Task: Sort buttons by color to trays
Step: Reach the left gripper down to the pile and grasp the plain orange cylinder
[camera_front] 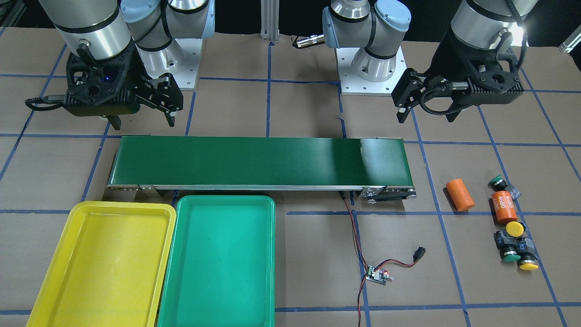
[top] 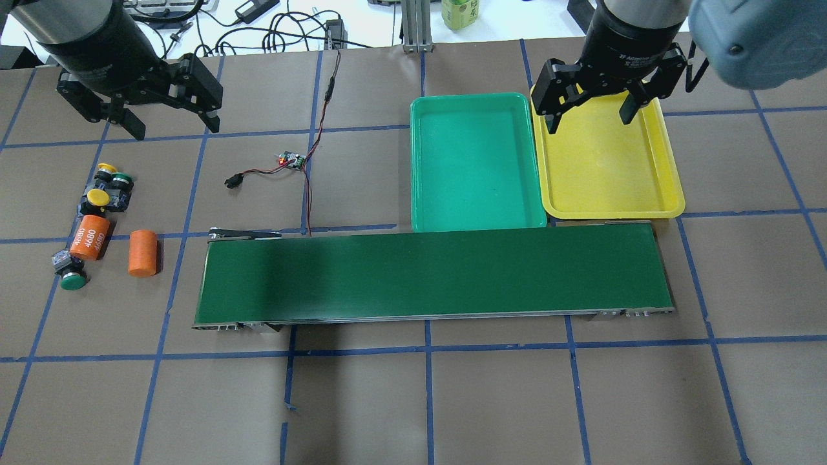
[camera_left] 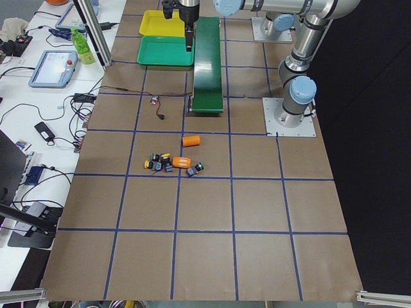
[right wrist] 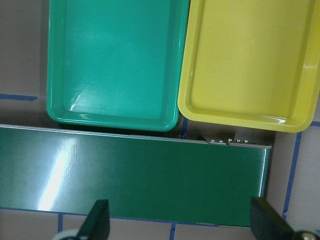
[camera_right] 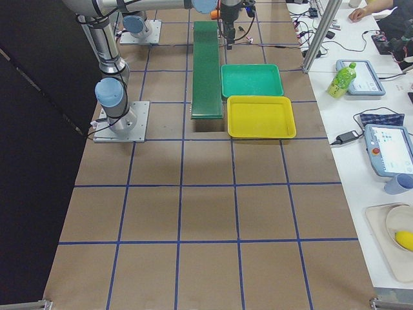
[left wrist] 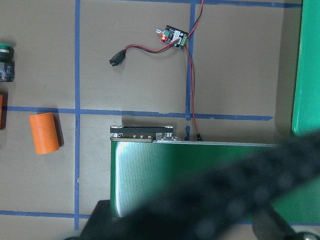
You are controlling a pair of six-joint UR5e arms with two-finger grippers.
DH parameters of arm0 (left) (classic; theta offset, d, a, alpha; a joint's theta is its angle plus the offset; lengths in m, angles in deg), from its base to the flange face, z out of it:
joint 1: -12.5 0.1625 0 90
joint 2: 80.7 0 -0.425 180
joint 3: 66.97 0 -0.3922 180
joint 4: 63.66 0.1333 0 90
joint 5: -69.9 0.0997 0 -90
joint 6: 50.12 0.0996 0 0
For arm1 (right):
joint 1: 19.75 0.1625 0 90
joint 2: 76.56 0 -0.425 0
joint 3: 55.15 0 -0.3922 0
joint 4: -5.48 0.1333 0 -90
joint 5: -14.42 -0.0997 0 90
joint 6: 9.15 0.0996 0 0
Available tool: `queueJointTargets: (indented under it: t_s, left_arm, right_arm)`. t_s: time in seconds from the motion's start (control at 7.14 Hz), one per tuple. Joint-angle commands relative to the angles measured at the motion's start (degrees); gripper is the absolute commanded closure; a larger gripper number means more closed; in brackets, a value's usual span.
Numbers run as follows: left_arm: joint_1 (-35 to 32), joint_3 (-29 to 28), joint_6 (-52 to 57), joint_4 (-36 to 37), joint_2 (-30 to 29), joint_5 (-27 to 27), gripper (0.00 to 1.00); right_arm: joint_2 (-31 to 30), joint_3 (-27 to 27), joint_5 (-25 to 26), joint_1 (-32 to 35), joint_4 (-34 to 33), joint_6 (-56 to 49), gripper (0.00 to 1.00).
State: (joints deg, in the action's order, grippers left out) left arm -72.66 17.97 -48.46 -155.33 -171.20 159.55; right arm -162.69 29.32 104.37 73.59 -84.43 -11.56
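Four buttons lie in a cluster at the table's left end: yellow (top: 105,169), green (top: 123,176), yellow (top: 97,196) and, apart from them, green (top: 73,280). They also show in the front view (camera_front: 515,228). The green tray (top: 475,161) and the yellow tray (top: 665,187) lie side by side beyond the conveyor, both with nothing in them. My left gripper (top: 171,123) is open and holds nothing, above the table right of the buttons. My right gripper (top: 589,119) is open and holds nothing, above the conveyor's edge beside the trays.
A long dark-green conveyor belt (top: 433,274) crosses the table's middle. Two orange cylinders, one plain (top: 143,253) and one marked 4680 (top: 90,237), lie among the buttons. A small wired circuit board (top: 292,159) lies between the buttons and the green tray.
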Motion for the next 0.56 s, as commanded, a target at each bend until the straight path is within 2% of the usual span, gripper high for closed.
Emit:
queueJointTargets:
  t_s: [0.0, 0.42]
  left_arm:
    - [0.17, 0.39, 0.79, 0.17, -0.03, -0.09, 0.00]
    - [1.30, 0.66, 4.80, -0.35, -0.03, 1.57, 0.00]
  right_arm:
    - [0.00, 0.00, 0.05, 0.00, 0.00, -0.05, 0.00]
    - [0.00, 0.00, 0.05, 0.00, 0.00, -0.05, 0.00]
